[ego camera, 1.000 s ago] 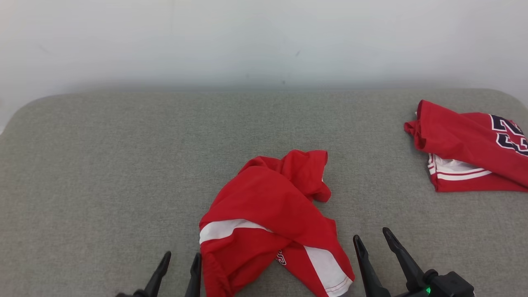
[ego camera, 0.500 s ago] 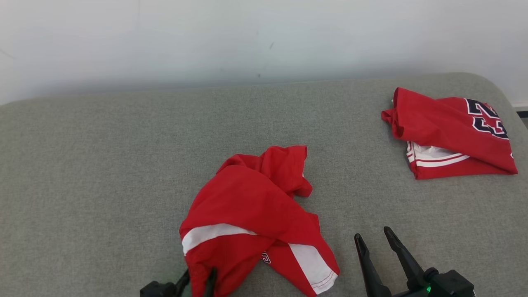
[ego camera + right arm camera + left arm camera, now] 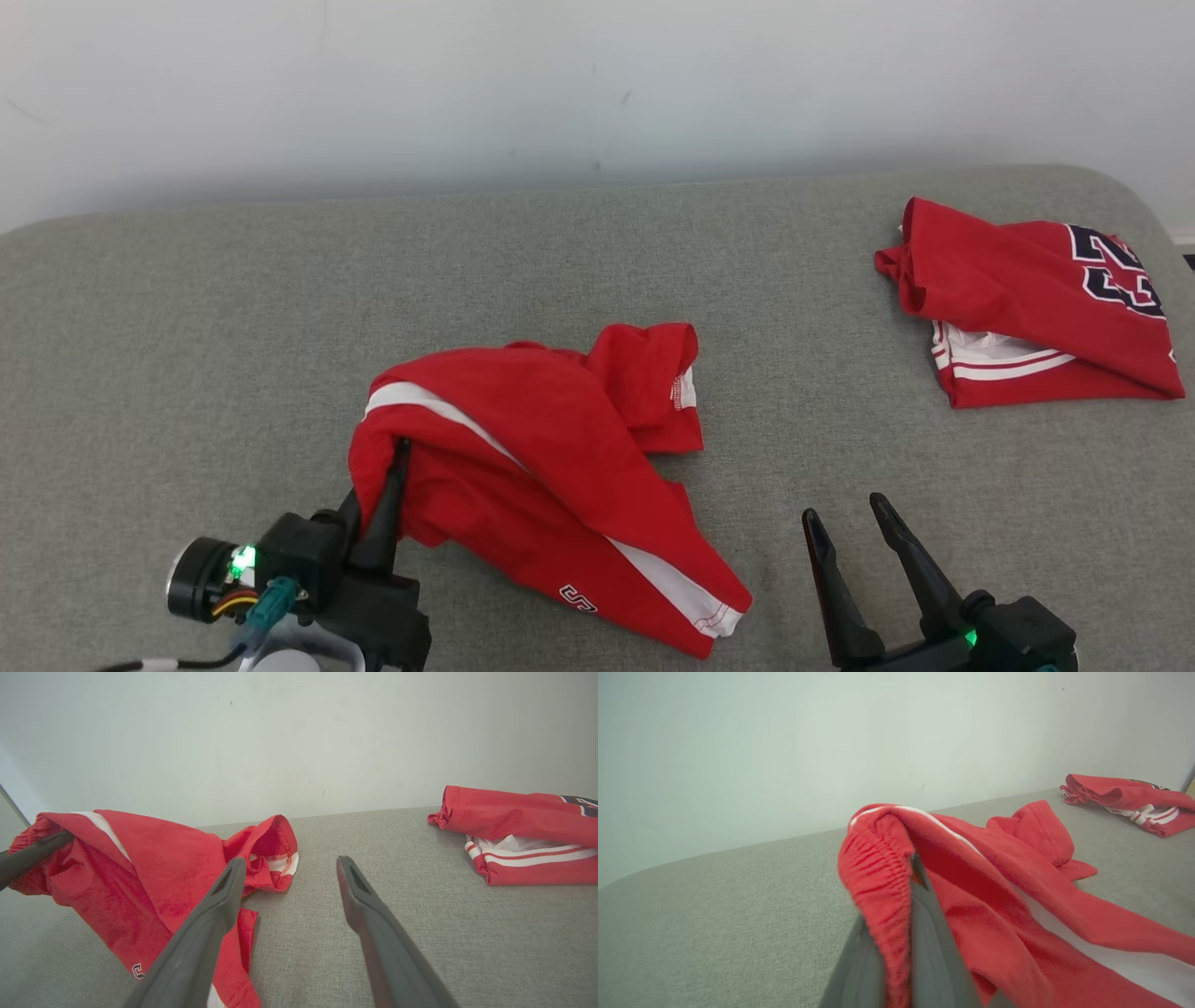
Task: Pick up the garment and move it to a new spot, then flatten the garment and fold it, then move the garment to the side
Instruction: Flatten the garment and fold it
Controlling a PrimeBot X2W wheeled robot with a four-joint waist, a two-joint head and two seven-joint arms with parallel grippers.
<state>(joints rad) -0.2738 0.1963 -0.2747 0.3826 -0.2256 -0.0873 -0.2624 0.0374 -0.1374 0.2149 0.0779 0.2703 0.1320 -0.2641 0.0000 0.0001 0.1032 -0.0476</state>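
Observation:
The garment (image 3: 541, 457) is a pair of red shorts with white side stripes, crumpled at the middle of the grey cushion. My left gripper (image 3: 400, 453) is shut on its elastic waistband and holds that edge lifted off the surface. In the left wrist view the gathered red waistband (image 3: 878, 877) is pinched between my dark fingers (image 3: 929, 952). The rest of the garment (image 3: 154, 868) trails down onto the cushion toward the right. My right gripper (image 3: 848, 518) stands open at the lower right, apart from the cloth, nothing between its fingers (image 3: 219, 905).
A folded red jersey (image 3: 1027, 299) with dark numbers and white trim lies at the far right of the cushion (image 3: 187, 355), also seen as the jersey (image 3: 518, 835) in the right wrist view. A pale wall (image 3: 560, 84) rises behind the cushion's far edge.
My left gripper closed on the garment's waistband and raised it up and leftward, stretching the cloth out. The head camera shifted. My right gripper stayed open and still.

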